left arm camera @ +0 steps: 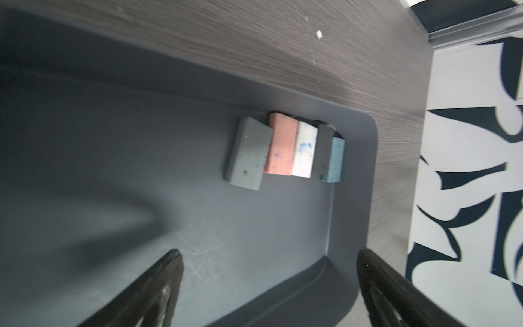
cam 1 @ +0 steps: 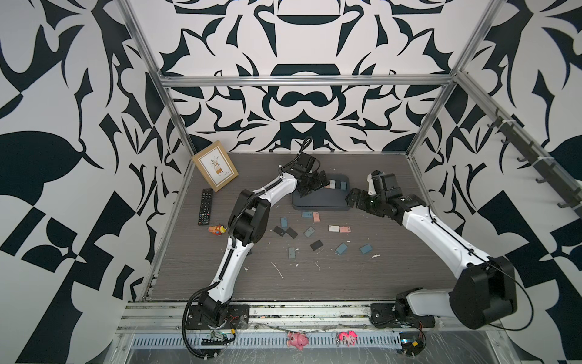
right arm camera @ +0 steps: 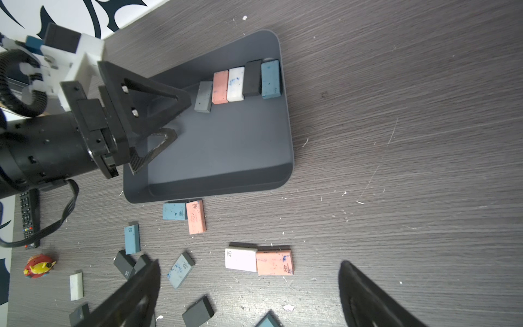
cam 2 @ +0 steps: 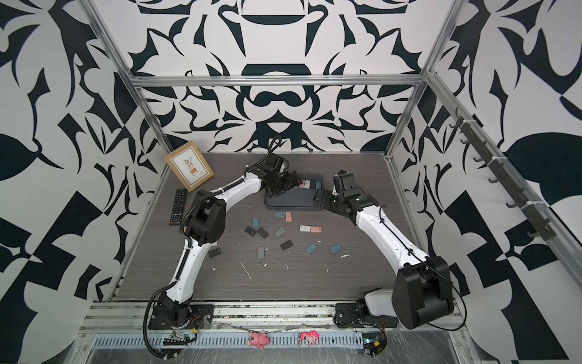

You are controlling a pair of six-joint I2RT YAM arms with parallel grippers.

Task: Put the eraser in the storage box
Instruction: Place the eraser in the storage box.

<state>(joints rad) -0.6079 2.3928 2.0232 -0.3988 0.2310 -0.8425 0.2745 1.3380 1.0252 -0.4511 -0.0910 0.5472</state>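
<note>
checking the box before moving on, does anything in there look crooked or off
Yes. In the storage box the grey eraser breaks the line: the row of four other erasers sits lined up along one wall, while it lies shifted away from that wall beside the pink eraser.

The left gripper [right arm camera: 181, 119] hangs over the box [right arm camera: 220, 147], within its rim. Just ahead of its tips, five erasers [right arm camera: 235, 84] lie side by side along the box's far wall, ending in the corner. The right gripper [cam 1: 352, 198] hangs beside the box, on its right. Ahead of it a touching pair [right arm camera: 259, 260] and other loose erasers [right arm camera: 181, 269] lie on the table [right arm camera: 396, 141], outside the box
</note>
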